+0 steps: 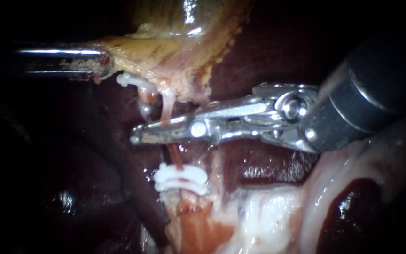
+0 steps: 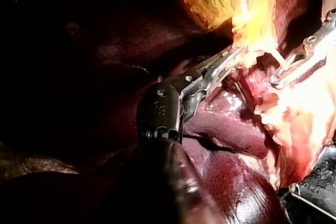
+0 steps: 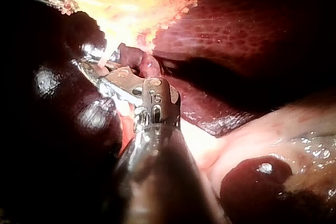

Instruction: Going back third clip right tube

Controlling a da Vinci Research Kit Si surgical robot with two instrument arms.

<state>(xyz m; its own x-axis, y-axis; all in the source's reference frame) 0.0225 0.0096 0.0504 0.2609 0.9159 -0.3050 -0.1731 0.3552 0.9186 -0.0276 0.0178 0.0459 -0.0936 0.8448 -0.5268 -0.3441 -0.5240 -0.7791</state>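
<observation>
Dark liver (image 1: pixel 269 56) all around, yellow gallbladder (image 1: pixel 179 42) at 12 o'clock, right instrument (image 1: pixel 139 134) from 3 o'clock, its end effector open a crack with the thin right tube (image 1: pixel 167 106) between, left instrument (image 1: pixel 103 63) at 10 o'clock, its end effector pinching the gallbladder edge, white clips (image 1: pixel 180 181) on the tube at 6 o'clock

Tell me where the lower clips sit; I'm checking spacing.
Endoscope view, lower centre: the lower clips sit on the tube, just below the right instrument tip.
</observation>
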